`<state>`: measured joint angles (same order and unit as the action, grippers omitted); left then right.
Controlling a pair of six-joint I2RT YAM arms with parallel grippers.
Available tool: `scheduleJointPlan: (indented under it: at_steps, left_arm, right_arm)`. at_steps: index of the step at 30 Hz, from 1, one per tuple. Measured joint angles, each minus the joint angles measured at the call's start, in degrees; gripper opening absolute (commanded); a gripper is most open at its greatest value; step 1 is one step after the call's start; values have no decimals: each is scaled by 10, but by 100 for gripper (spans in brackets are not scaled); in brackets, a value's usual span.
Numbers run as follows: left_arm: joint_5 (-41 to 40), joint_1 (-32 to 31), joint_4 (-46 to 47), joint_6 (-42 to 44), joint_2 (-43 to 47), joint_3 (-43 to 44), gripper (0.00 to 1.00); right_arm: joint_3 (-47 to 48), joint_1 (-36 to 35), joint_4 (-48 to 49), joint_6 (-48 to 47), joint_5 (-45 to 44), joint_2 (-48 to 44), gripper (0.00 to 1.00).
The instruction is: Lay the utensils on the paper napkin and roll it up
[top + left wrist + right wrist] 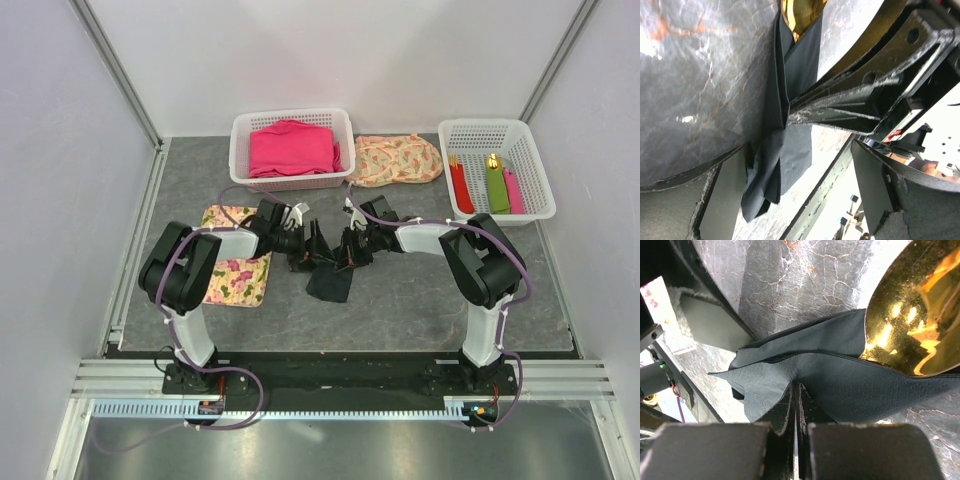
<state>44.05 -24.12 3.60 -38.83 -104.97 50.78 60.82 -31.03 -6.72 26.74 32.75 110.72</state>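
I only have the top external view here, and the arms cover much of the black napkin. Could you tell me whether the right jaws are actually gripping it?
Observer: Yes. In the right wrist view, the right gripper has its jaws shut on a fold of the paper napkin.
Operator: Thank you. Is a utensil inside it?
Observer: A gold spoon bowl pokes out of the napkin's folds. Its handle is hidden.
Operator: And the left side, please?
Observer: The left gripper has its jaws open, one on each side of the napkin, not clamping it.
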Motion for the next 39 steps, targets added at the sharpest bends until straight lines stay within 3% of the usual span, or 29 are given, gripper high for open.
scheduleJointPlan:
  at_steps: [17,33,39]
  left_arm:
    - [61,5,50,13,-73,56,80]
    - [106,32,-48,86,-34,41,63]
    - [82,38,-72,89,-18,27,60]
  right_arm:
    - [2,0,-3,0,0,1,0]
    - [4,0,-5,1,4,4,0]
    - [4,0,-5,1,4,4,0]
